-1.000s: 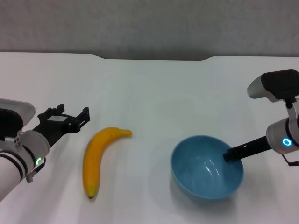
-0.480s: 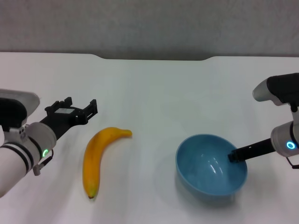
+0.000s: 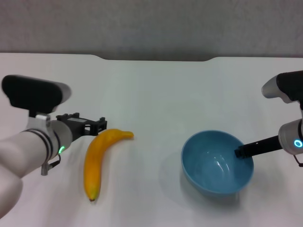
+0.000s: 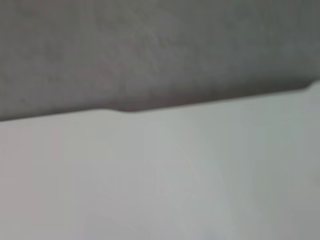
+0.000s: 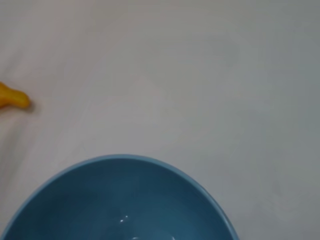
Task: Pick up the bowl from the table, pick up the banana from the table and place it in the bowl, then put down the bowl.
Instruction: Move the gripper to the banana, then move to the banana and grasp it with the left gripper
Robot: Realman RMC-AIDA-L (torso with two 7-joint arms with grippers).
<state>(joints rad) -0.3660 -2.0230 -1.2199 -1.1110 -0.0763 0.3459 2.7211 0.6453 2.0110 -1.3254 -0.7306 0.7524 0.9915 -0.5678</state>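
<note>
Nearest me, the banana (image 3: 97,161) lies untouched on the table (image 3: 156,94), so that pick is left. My right gripper (image 3: 239,153) grips the bowl's (image 3: 217,163) right rim; I judge the bowl still on the table. My left gripper (image 3: 92,126) sits just beside the banana's far end; it is open. Beyond, bare tabletop runs to the notched far edge.

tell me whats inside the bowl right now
The bowl holds no object; only the right gripper's finger reaches over its rim. The banana lies on the table, the left gripper beside it.
</note>
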